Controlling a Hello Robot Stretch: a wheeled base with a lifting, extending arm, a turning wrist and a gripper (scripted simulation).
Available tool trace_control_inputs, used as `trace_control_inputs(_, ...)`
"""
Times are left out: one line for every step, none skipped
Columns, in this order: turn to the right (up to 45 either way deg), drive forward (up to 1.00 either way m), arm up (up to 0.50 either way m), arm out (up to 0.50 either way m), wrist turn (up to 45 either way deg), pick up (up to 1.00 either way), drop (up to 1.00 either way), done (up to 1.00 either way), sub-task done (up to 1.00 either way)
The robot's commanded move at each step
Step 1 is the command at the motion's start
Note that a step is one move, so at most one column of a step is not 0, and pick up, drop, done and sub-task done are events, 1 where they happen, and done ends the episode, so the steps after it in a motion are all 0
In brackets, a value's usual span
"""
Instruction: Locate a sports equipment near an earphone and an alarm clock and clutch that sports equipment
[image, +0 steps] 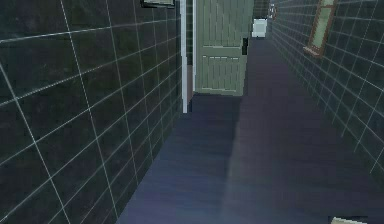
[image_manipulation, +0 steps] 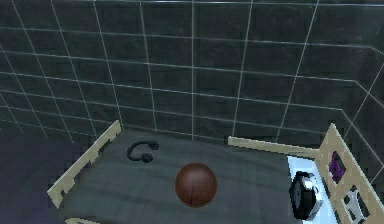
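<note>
locate step looks done: reddish-brown ball (image_manipulation: 196, 184) lies on dark tabletop (image_manipulation: 112, 182), near headphones (image_manipulation: 142, 151). claw state: cannot tell. next: likely align base, extend arm to ball, then grasp.

Home corridor: dark tiled walls (image: 80, 90), panelled door (image: 222, 45)

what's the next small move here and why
Probably extend the arm toward the reddish-brown ball. It rests on the grey railed surface near the arm side view's middle, about where the arm would reach. The black earphone lies just up-left of it and a dark object lies to its right.
</note>
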Motion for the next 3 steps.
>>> trace_control_inputs(0.0, 0.0, 0.5, 0.0, 0.0, 0.0, 0.0, 0.0, 0.0)
trace_control_inputs(0.0, 0.0, 0.08, 0.0, 0.0, 0.0, 0.0, 0.0, 0.0)
trace_control_inputs(0.0, 0.0, 0.0, 0.32, 0.0, 0.0, 0.0, 0.0, 0.0)
